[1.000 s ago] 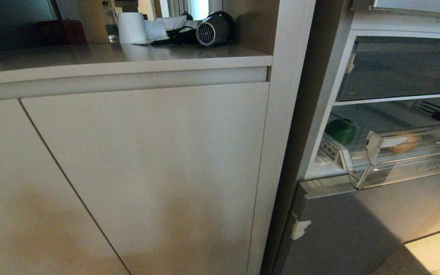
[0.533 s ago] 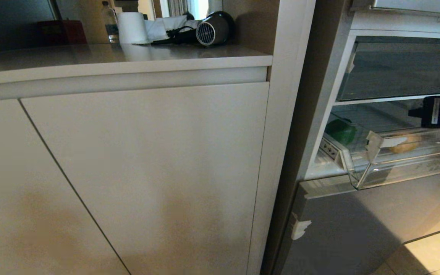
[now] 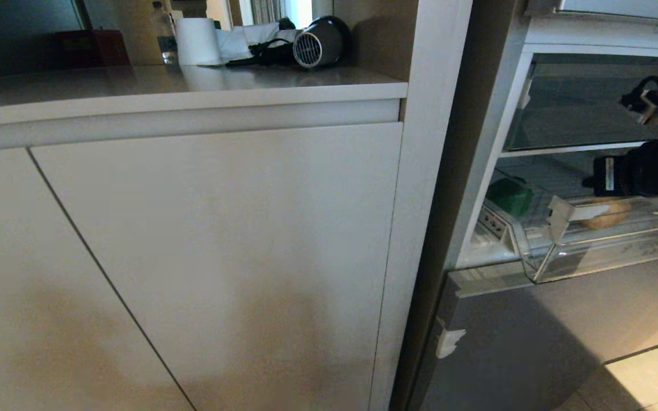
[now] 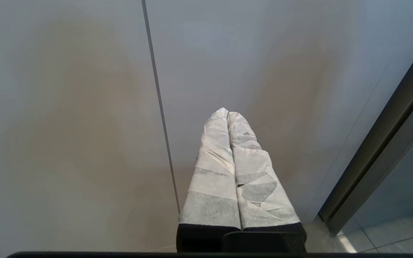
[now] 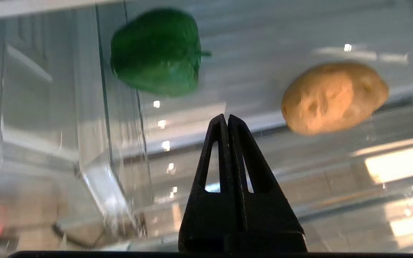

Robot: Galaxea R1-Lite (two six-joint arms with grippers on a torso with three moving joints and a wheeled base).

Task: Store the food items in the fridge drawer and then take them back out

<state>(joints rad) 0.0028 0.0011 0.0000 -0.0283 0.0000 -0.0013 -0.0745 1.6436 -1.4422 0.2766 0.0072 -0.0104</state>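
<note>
Two food items lie in the fridge drawer (image 3: 540, 268), which stands pulled out below the flat-fronted clear drawer (image 3: 580, 108): the bell pepper (image 5: 156, 52) near the drawer's left end and the potato (image 5: 333, 96) well apart from it, further right. Both rest on the ribbed bottom, the potato up against the front wall and the pepper against the left side. The right gripper (image 5: 227, 120) hangs over the drawer's front part with its fingers pressed together and empty, pointing between the two items. The left gripper (image 4: 227, 114), also clenched on nothing, is parked low in front of the white cabinet door (image 3: 220, 257). As a judgement, the potato is the easier piece: firm, dense, matt-skinned, unlikely to bruise, best pinched across its short width at the middle so it cannot swivel. The pepper looks glossy and lumpy, probably hollow and light; its skin may slip and its walls give under a hard squeeze, so a moderate grip across the body, with the fingers seated in the grooves between lobes, seems wiser than the thin stem. The jaws would have to part first.
</note>
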